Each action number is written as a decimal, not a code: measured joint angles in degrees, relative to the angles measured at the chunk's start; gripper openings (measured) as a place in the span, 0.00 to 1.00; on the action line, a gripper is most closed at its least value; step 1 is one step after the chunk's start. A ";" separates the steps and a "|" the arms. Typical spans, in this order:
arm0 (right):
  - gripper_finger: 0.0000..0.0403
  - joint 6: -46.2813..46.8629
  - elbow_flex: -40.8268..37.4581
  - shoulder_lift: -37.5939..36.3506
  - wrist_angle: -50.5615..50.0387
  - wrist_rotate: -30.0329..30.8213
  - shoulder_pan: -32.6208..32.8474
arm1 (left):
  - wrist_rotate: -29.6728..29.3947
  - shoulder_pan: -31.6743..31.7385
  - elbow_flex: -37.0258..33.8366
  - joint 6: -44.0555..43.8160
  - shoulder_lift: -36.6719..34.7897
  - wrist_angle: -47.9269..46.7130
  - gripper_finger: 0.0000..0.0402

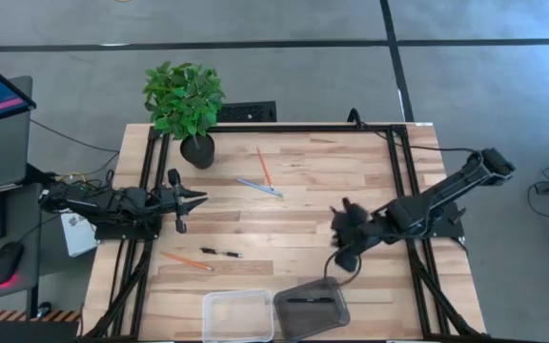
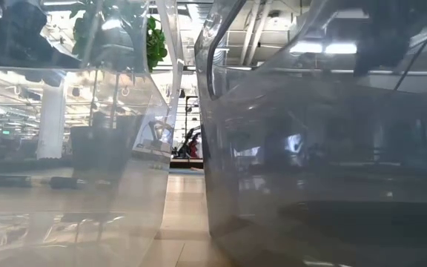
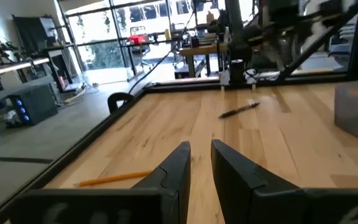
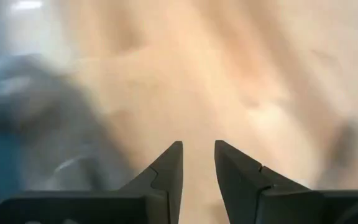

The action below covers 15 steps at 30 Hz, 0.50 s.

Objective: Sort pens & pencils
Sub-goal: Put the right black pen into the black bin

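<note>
Pale wooden planks make up the tabletop [image 1: 294,205], ringed by a black metal frame, with a leafy green plant in a black pot [image 1: 187,107] at its far edge. At the near edge sit two bins side by side: a clear plastic rectangular bin [image 1: 238,314] and a smoky grey plastic bin [image 1: 311,309], the grey one holding one thin all-black pen [image 1: 310,300].

Hovering just beyond that grey bin, the right gripper [image 1: 343,240] holds nothing, its jaws parted by a narrow gap over bare wood. Well apart from it, the left gripper [image 1: 181,201] waits at the table's left side, jaws also slightly apart and empty. Ahead of the left jaws lie a second black pen [image 1: 220,252] and, just beside it, a thin orange pencil [image 1: 188,260]. Between the two grippers, toward the plant, another orange pencil [image 1: 264,166] and a light blue-grey pencil [image 1: 258,187] lie close together, tips nearly meeting.
</note>
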 joint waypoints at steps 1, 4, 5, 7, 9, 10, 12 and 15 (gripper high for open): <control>0.29 2.61 0.00 -0.01 -2.61 0.97 -0.55 | 0.01 -0.02 0.00 -0.02 0.19 -0.01 0.14; 0.29 7.84 -0.02 0.96 -7.40 1.90 -3.09 | 0.00 -0.01 0.00 0.02 0.50 -0.01 0.14; 0.29 8.91 -0.02 1.73 -8.96 1.84 -4.00 | 0.02 0.00 0.00 0.00 0.56 -0.01 0.14; 0.29 10.95 -0.07 3.70 -12.44 1.84 -5.83 | 0.02 -0.01 0.00 0.02 0.55 -0.01 0.14; 0.29 12.23 -0.12 6.25 -14.95 1.65 -7.38 | 0.09 -0.02 0.00 0.00 0.54 -0.01 0.14; 0.29 12.69 -0.59 7.41 -15.85 1.45 -8.04 | 0.09 -0.02 0.00 -0.02 0.54 -0.01 0.14; 0.29 12.76 -2.10 9.26 -15.38 0.17 -9.01 | 0.11 0.00 0.00 -0.02 0.54 -0.01 0.14; 0.29 12.81 -5.32 10.76 -13.45 -2.15 -10.07 | 0.11 0.00 0.00 -0.02 0.54 -0.01 0.14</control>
